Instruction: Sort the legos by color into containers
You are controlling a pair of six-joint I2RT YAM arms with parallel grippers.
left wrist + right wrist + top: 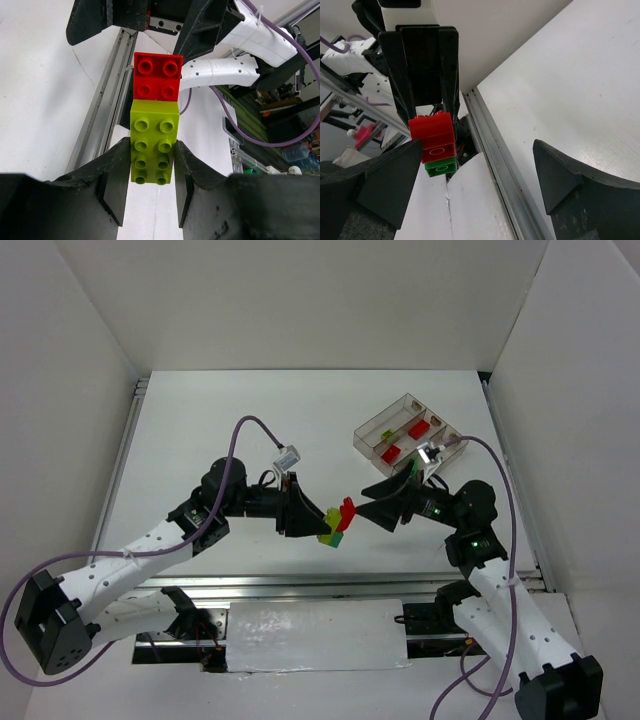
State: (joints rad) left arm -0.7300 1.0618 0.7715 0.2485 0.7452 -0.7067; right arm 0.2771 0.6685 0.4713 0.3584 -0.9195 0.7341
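Above the white table (250,410), between white walls (300,300), left fingers (115,175) clamp the lego stack (155,145); right fingers (570,180) gape wide, empty.

White tabletop (230,410) w/ plain white walls (300,300) on 3 sides, alu rail (260,587) at near edge

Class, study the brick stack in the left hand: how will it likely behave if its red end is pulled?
The stack looks like rigid plastic, so it should stay stiff. Only its yellow-green brick is pinched by the left hand, so the red brick could snap off under a firm pull. Its smooth sides may slip in that grip.
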